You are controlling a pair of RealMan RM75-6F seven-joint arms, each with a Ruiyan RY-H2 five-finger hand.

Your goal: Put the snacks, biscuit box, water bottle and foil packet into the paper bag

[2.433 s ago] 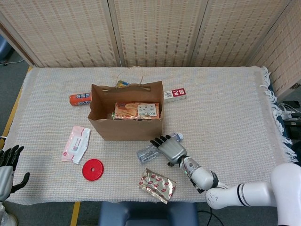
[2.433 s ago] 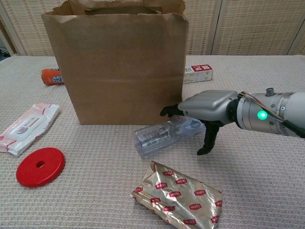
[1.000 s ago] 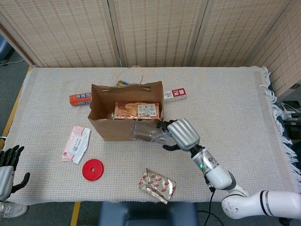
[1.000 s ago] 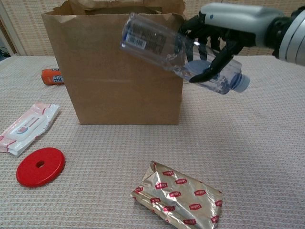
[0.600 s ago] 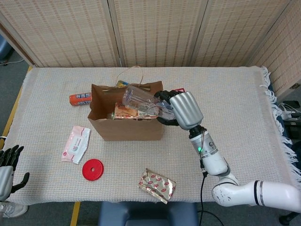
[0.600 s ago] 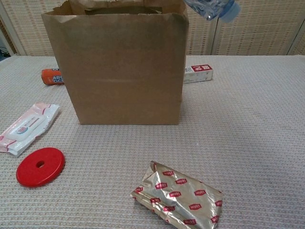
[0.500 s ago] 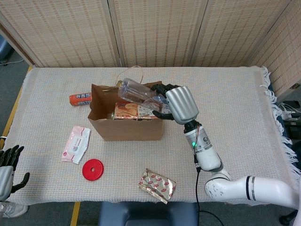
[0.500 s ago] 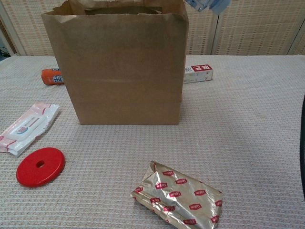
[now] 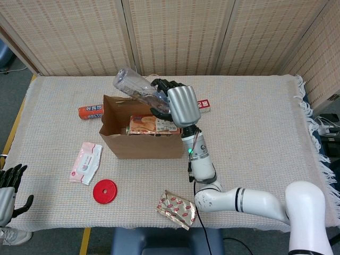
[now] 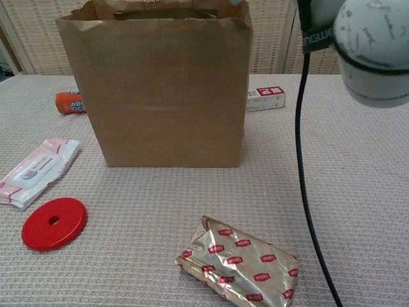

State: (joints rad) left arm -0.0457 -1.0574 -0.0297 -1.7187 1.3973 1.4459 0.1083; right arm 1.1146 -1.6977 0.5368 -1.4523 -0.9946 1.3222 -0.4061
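Above the middle of the head view, the right hand [image 9: 178, 103] grips the water bottle [image 9: 137, 88] and holds it tilted over the back rim of the paper bag [image 9: 142, 139], its base jutting toward the upper left, past the bag's mouth. The risk I see is a release from here: the bottle lies nearly crosswise and partly beyond the rim, so it could catch the edge, tip the bag, or roll off behind it. It could also land on the biscuit box [image 9: 153, 125] already standing inside. The foil packet [image 9: 178, 209] lies on the surface near the bottom edge, well apart from the bag. The left hand [image 9: 7, 191] rests at the lower left corner, fingers apart and holding nothing. The bottle's cap end is buried under the fingers, and the bag's back handles are hard to make out.

In the chest view, the bag [image 10: 163, 89] fills the upper left and hides its own contents entirely. The right hand and the bottle are cut off by the top edge; only the forearm and a cable show at the upper right. The foil packet [image 10: 238, 267] sits low in the centre, untouched.
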